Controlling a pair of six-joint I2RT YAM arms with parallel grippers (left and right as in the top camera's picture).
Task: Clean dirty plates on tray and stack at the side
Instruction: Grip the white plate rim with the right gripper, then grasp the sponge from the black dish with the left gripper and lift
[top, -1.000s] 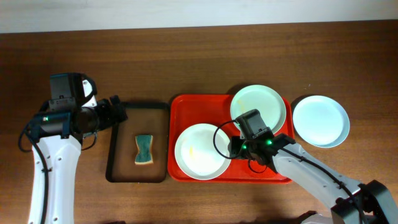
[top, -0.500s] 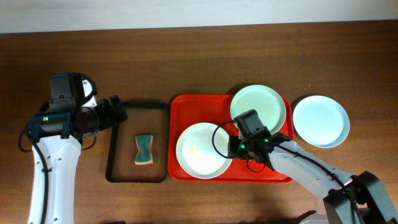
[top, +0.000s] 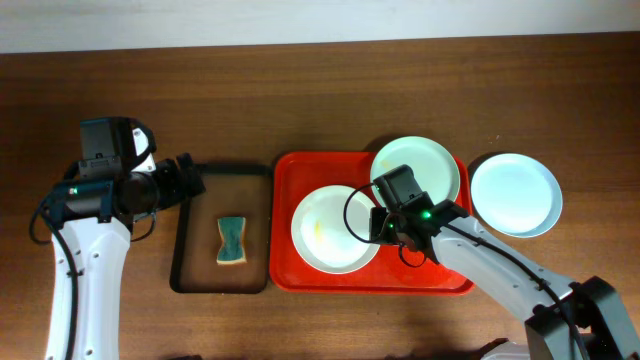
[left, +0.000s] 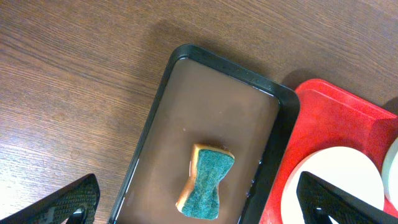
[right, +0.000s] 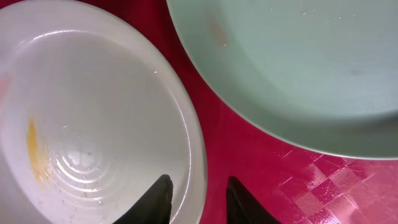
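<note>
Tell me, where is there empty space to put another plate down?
Bare wood runs along the far side of the table, beyond the black tray, red tray and blue plate. The red tray is crowded: white plate and green plate nearly fill it, with the right gripper between them.

Two arms, same build. Left arm (top: 75, 270): long white link w/ thin black cable along it, black motor housings at the joints, small green-blue LED on the black body, black boxy camera block on top. Left gripper (top: 187, 178) black; in wrist view its fingers (left: 65, 202) are matte black w/ a fine ribbed grip texture. Right arm (top: 500, 275): white link, black base joint bottom right, black cable loop, bright green LED. Right gripper (top: 385, 215) black; fingertips (right: 157, 198) dark, tapered.
</note>
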